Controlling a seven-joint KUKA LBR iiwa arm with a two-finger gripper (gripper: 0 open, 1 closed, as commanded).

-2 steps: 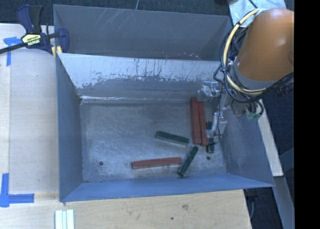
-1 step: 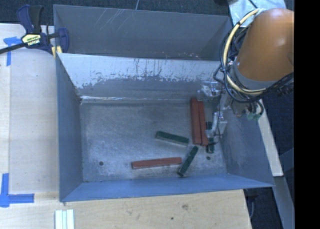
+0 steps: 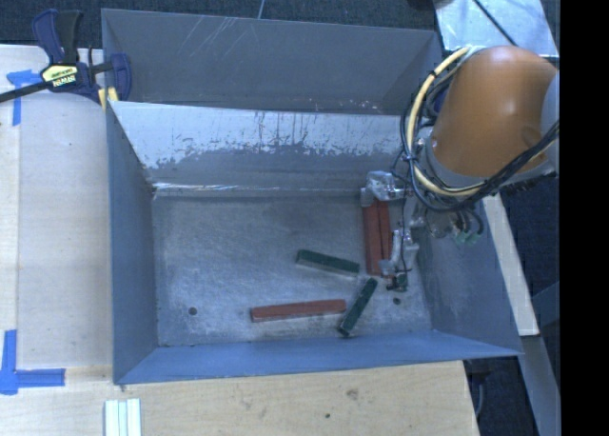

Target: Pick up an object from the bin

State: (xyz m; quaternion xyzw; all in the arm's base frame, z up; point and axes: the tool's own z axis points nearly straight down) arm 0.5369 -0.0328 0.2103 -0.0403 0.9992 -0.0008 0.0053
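My gripper (image 3: 398, 267) hangs low at the right side of the bin, close to the right wall. A reddish-brown bar (image 3: 376, 234) lies lengthwise right against its left side, pointing toward the back wall. Just below the gripper lies a dark green bar (image 3: 359, 307), tilted, with its upper end near the gripper's tip. A second dark green bar (image 3: 326, 261) rests a little to the left, almost level. Whether the reddish-brown bar is gripped I cannot make out.
Another reddish-brown bar (image 3: 297, 310) lies flat near the bin's front wall, left of the tilted green one. The arm's orange dome and its cables hang over the bin's right rim. A small dark spot marks the floor at front left.
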